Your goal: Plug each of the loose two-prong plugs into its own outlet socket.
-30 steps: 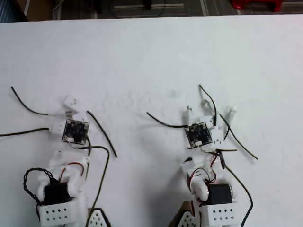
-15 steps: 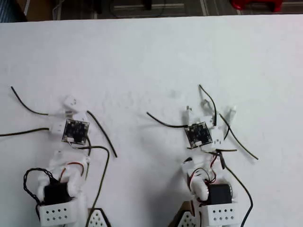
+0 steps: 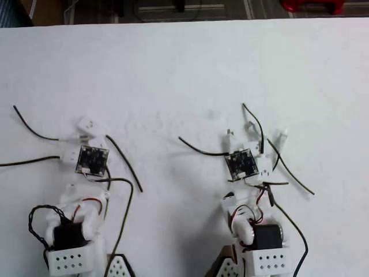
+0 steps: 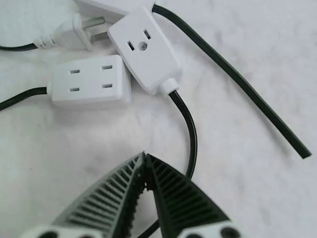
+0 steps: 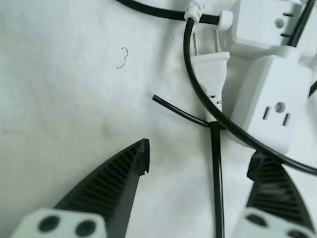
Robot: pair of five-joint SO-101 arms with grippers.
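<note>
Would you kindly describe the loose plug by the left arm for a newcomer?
Start at the left arm's tool, shut above the white table. Beyond it lies a two-outlet socket block; the plug lies past that, the only piece with two bare metal prongs.

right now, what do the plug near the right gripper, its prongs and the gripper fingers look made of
Plug: white moulded plastic, smooth, slightly glossy by its sheen.
Prongs: bare metal, thin flat grey blades.
Right gripper fingers: dark matte plastic, ribbed, likely 3D-printed, though that is unsure.
</note>
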